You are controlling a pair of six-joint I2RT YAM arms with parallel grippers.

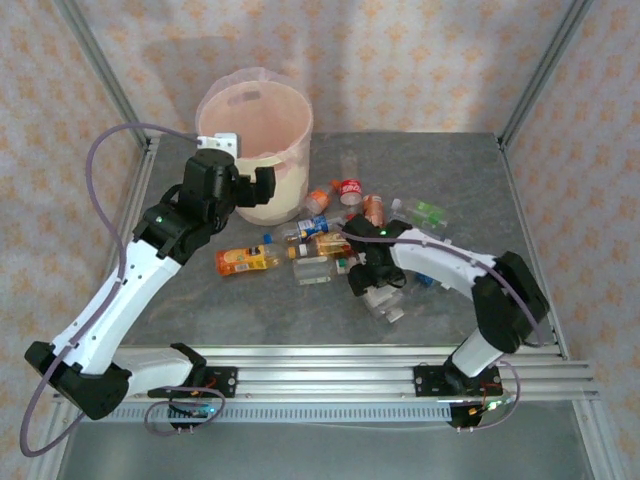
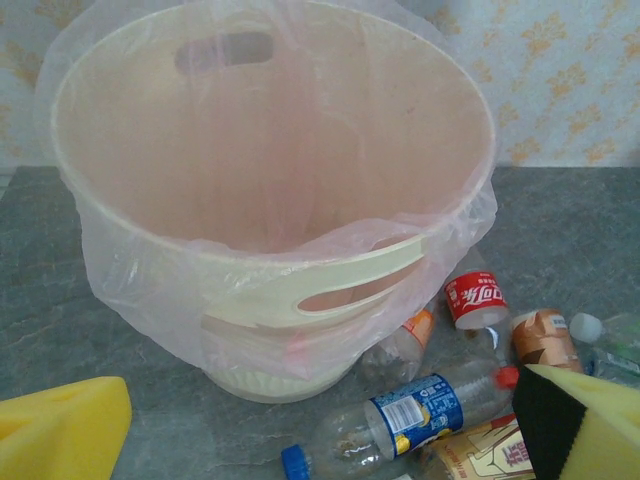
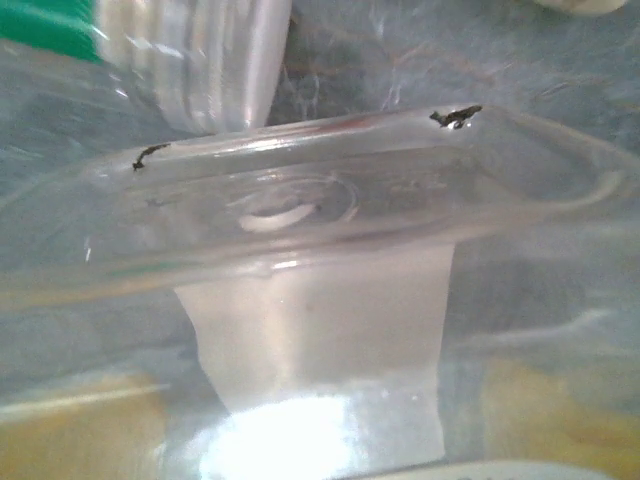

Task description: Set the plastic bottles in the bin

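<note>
**A:** We log the bin (image 1: 285, 150) at upper centre-left of the top view. It is round, translucent and pale pink-cream, lined with a thin plastic bag, with oval handle cut-outs near the rim.

**B:** The plastic bottles (image 1: 330, 240) lie heaped mid-frame on the grey table (image 1: 200, 310), just right of the bin. Any writing?

**A:** In the left wrist view, the red-label bottle (image 2: 475, 298) carries white Coca-Cola-style script. We cannot read the blue label on the blue-capped bottle (image 2: 420, 410).

**B:** Grippers?

**A:** The left gripper (image 1: 245, 175) hangs beside the bin's wall, yellow pads (image 2: 60, 430) wide apart, holding nothing. The right gripper (image 1: 370, 275) sits low on a clear bottle (image 3: 320, 200) in the heap. We cannot tell whether it grips.
</note>
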